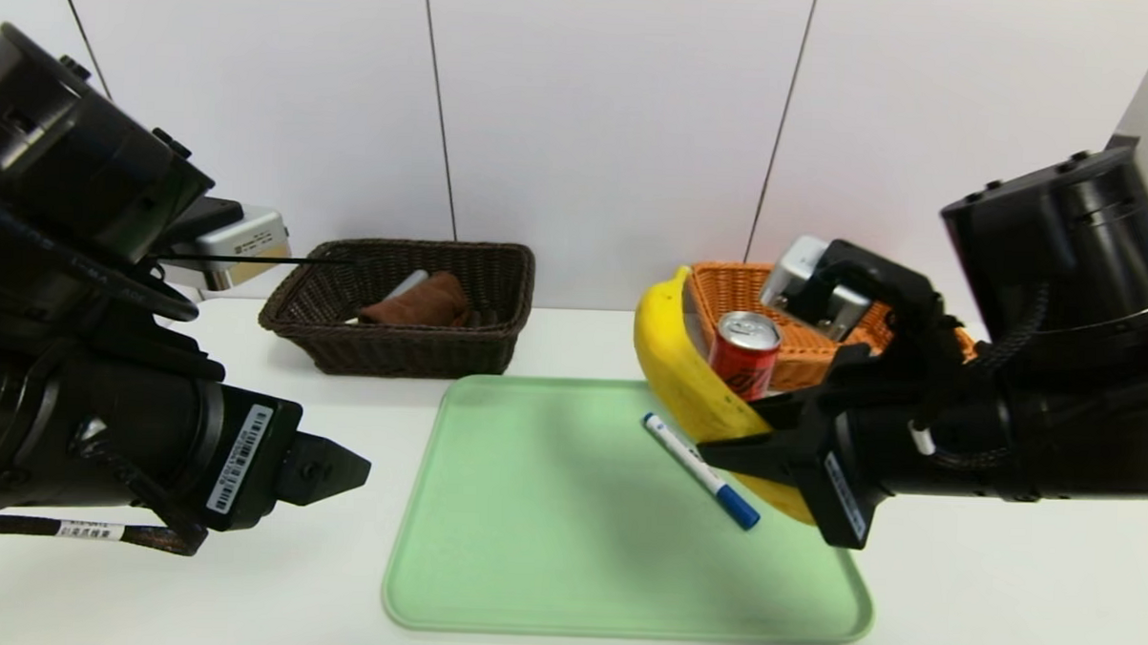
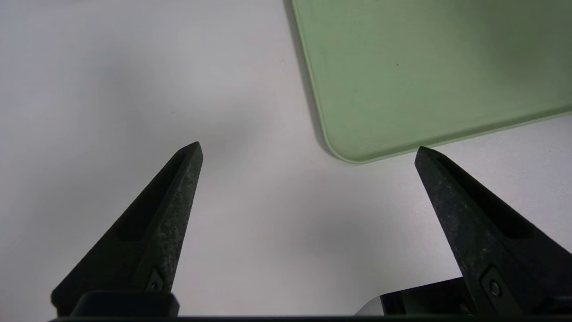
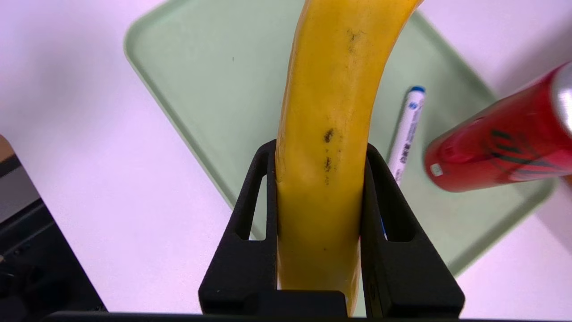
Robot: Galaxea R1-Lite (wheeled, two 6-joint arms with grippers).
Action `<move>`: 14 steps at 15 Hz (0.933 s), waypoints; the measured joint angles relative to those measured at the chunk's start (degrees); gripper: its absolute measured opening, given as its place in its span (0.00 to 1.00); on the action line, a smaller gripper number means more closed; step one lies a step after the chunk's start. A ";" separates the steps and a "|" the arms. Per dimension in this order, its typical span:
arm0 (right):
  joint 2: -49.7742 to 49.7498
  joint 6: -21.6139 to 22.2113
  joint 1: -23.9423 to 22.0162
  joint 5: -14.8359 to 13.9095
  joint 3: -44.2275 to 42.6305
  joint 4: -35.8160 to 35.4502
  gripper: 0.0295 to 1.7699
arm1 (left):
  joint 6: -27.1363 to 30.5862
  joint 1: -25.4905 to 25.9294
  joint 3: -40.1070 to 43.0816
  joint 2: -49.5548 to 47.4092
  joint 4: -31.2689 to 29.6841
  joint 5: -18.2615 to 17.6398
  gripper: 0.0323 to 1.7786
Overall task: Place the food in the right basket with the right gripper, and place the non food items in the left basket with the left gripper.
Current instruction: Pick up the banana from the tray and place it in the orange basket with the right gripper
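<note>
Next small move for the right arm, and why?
Probably carry the banana over the red can to the orange basket, then lower it: the right claw has it clamped above the green tray, and the can stands between it and that basket.

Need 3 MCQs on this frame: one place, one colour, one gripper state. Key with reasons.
1. Brown cloth sits in: A orange basket, B dark brown basket, C green tray.
2. Marker cap: A red, B black, C blue.
3. Right gripper: A shut on the banana, B empty, C shut on the can.

1 B: the cloth lies inside the dark brown basket.
2 C: the marker on the green tray has a blue cap.
3 A: the right gripper's jaws press both sides of the banana.
</note>
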 joint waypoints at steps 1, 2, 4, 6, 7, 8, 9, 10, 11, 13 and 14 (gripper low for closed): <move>-1.72 0.00 -0.46 -0.09 -0.22 0.00 0.27 | -0.02 0.00 0.00 -0.01 -0.02 0.04 0.95; -3.23 -0.07 -1.13 -0.17 -0.45 -0.13 0.27 | 0.00 0.00 -0.02 -0.01 -0.02 0.04 0.95; -5.49 -0.10 -3.58 -0.39 -1.13 -1.76 0.27 | 0.05 0.00 -0.22 -0.06 -0.02 0.02 0.95; -6.57 -0.49 -7.22 -0.61 -2.05 -3.22 0.27 | 0.07 -0.05 -0.33 -0.12 -0.02 0.02 0.95; -6.88 -1.29 -9.18 -0.61 -2.55 -3.41 0.27 | 0.11 -0.07 -0.40 -0.21 -0.05 0.02 0.95; -7.06 -2.65 -11.19 -0.59 -2.99 -3.52 0.27 | 0.16 -0.07 -0.40 -0.28 -0.09 0.04 0.95; -7.12 -4.66 -13.37 -0.55 -3.25 -3.55 0.27 | 0.16 -0.07 -0.41 -0.34 -0.11 0.09 0.95; -7.08 -6.41 -15.48 -0.45 -3.43 -3.61 0.27 | 0.13 -0.09 -0.41 -0.39 -0.20 0.15 0.95; -6.88 -7.85 -17.64 -0.41 -3.61 -3.72 0.27 | 0.16 -0.09 -0.41 -0.43 -0.63 0.13 0.95; -5.77 -11.15 -22.21 -0.23 -4.06 -3.80 0.27 | 0.16 -0.09 -0.29 -0.45 -1.38 0.20 0.95; -4.91 -12.98 -24.33 -0.15 -4.44 -3.78 0.27 | 0.16 -0.09 -0.27 -0.43 -1.46 0.15 0.95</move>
